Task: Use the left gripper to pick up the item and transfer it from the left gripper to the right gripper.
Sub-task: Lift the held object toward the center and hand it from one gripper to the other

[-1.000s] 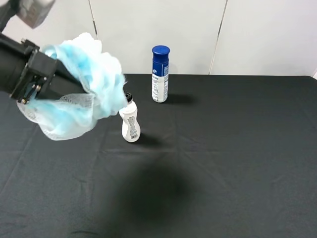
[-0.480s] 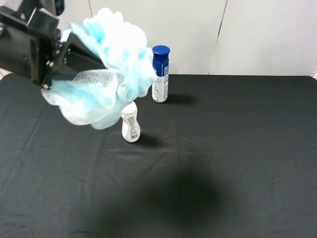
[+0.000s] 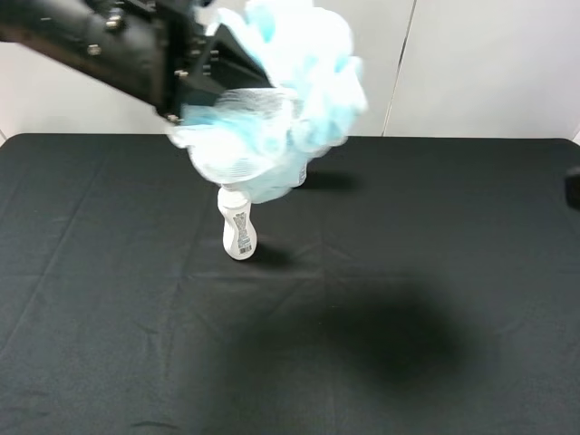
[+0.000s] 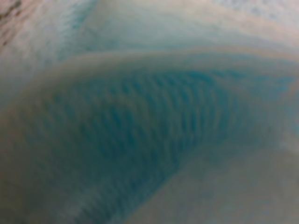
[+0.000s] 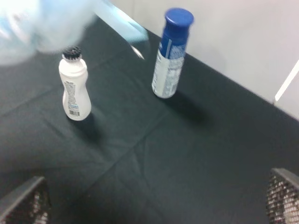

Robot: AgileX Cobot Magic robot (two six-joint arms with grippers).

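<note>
The item, a fluffy pale blue and white mesh pouf (image 3: 281, 100), hangs in the air above the table's back middle. My left gripper (image 3: 227, 68) is shut on it, with its jaws buried in the mesh. In the left wrist view the pouf (image 4: 149, 121) fills the whole picture as a blue blur. The pouf (image 5: 42, 23) also shows blurred in a corner of the right wrist view. My right gripper (image 5: 152, 200) is open with nothing between its ribbed fingertips (image 5: 23, 203), well apart from the pouf. In the high view only a black bit of it (image 3: 573, 188) shows at the right edge.
A white bottle with a black cap (image 3: 237, 228) (image 5: 74, 86) stands upright just below the hanging pouf. The blue-capped spray can (image 5: 172, 53) stands behind it near the wall, almost hidden by the pouf in the high view. Black cloth (image 3: 408, 362) covers the table.
My left arm has risen and swung right with the pouf, from the far left to over the bottles, now covering the spray can. A bit of the right gripper has appeared at the right edge.
</note>
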